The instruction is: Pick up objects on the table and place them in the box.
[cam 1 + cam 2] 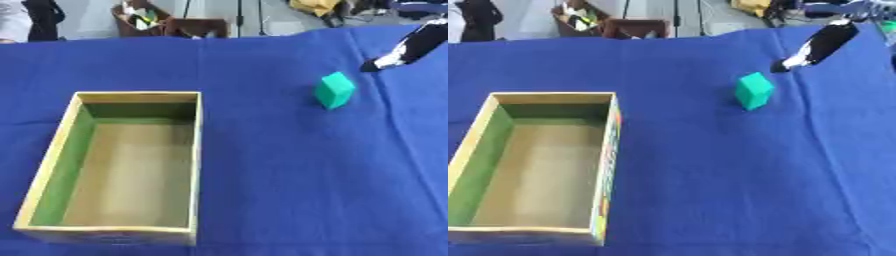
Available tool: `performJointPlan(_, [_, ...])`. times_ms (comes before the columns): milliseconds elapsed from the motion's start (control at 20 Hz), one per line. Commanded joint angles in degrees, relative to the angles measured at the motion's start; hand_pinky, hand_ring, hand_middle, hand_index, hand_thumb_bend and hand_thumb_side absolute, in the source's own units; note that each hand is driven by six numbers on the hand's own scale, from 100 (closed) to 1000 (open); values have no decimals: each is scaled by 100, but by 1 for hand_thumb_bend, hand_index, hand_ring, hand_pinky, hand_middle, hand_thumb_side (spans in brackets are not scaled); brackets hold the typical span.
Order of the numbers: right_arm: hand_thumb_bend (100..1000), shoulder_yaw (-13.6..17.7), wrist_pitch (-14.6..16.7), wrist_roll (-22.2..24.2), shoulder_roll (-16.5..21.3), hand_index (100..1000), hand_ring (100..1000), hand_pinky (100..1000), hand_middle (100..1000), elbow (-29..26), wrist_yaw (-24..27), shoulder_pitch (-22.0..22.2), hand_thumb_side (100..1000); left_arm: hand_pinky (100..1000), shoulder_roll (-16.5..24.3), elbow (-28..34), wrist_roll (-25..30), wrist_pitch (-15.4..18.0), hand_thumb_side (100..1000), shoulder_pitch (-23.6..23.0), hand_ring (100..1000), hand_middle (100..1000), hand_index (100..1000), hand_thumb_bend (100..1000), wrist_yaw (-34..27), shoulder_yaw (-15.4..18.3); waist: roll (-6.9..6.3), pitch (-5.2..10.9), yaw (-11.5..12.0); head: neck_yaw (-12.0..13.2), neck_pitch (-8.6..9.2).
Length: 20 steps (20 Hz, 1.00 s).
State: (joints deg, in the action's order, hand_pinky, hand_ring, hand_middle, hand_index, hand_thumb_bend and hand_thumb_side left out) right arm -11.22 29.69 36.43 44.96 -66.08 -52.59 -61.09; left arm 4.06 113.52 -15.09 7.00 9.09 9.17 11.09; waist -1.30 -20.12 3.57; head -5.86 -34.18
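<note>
A blue cloth (289, 190) covered the whole table and was the largest thing in view, with a few long creases running on its right part. On it, at about 8 o'clock from the middle of the view, stood a wooden box (194, 165), long and open at the top. Its inner left wall was green, its floor was plain brown, and nothing lay inside it. In the right eye view, its outer right side showed some coloured print.

The right hand (817, 46) came in from the upper right corner, at about 2 o'clock. It was black with silver parts, and it pointed down to the left. Whether its fingers were spread or pressed together, I cannot tell. It held nothing.

The smallest thing was a green block (334, 90), standing on the cloth at about 2 o'clock, well apart from the box. It was near the tip of the hand but did not touch it.
</note>
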Motion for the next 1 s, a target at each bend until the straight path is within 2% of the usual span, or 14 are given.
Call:
performJointPlan(50, [465,-71,702,684,-7,1000,966,825,936,94,-74,-147,669,100,91,107,32,9,884,36,356,417,502,100,4,-35,2,97,15,-54,62])
performJointPlan(300, [403,-220,839,939,-116,1000,959,822,945,203,-53,-185,636,100,89,107,60,5,885,56,357,418,503,100,-2,-48,18,87,54,-103,89])
performJointPlan(1000, [364,-435,972,1392,-105,1000,955,821,946,220,3,-127,599,100,90,107,118,-9,886,84,358,421,503,100,0,-58,53,40,79,-121,104])
